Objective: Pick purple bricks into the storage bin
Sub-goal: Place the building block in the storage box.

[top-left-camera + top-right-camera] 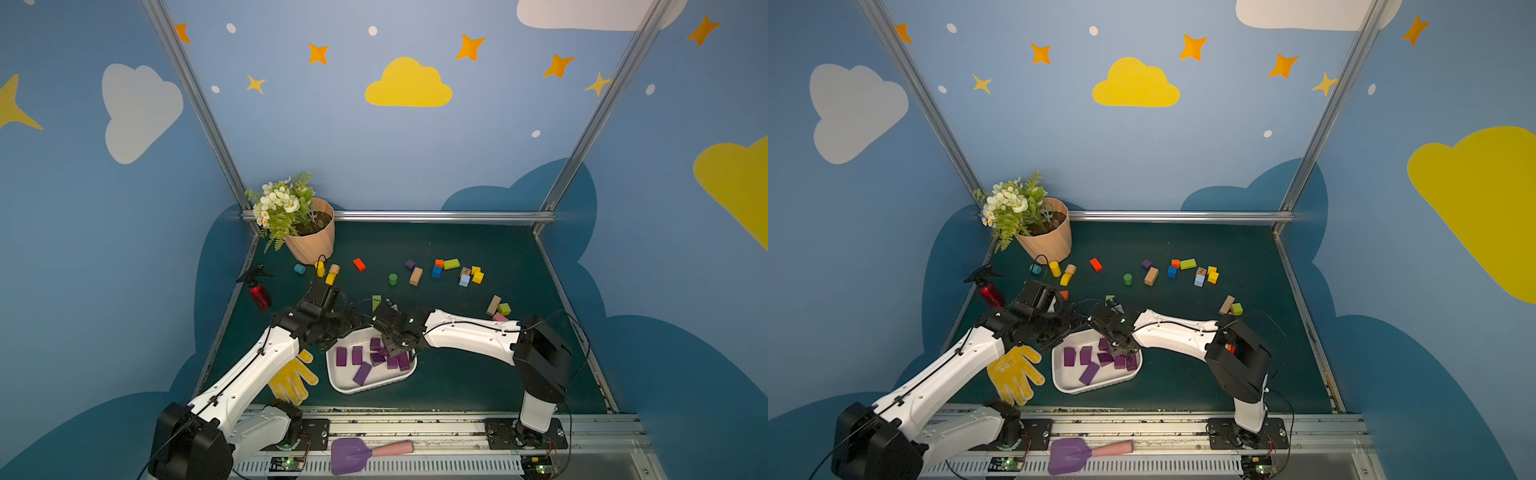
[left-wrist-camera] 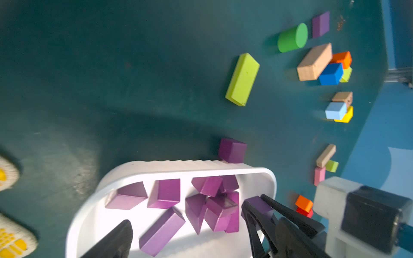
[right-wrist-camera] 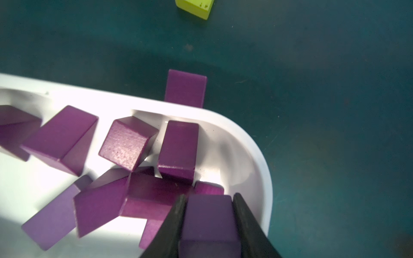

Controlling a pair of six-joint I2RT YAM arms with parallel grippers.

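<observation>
— The storage bin [image 1: 341, 380] is seen low in the centre of both top views, on the green mat. It is well filled, with purple bricks [image 1: 341, 356] spread and heaped across its floor.
— How many are counted?
— Eight or nine can be made out. The heap at the right end is too overlapped for an exact figure.
— And the arms?
— The right gripper [image 3: 209, 196] is drawn narrow around one more, the held brick [image 3: 209, 221]. It is carried just inside the rounded corner of the rim, at the bottom of the right wrist frame, and is judged not yet released. The left gripper [image 2: 205, 225] is spread wide above the bin, with nothing caught between its fingers.
— What is left outside?
— Two are spotted. A stray brick [image 2: 232, 150] lies on the mat touching the bin's outer wall, at the centre of the left wrist frame. A far brick [image 1: 410, 264] is found well apart, just below centre in a top view, near a green cylinder [image 1: 393, 278] and a tan block [image 1: 415, 276].
— The verdict?
— Most of the work is judged done. One release and two pickups are owed. The purple scoop [image 1: 347, 455], at the bottom edge, is to be left alone.
</observation>
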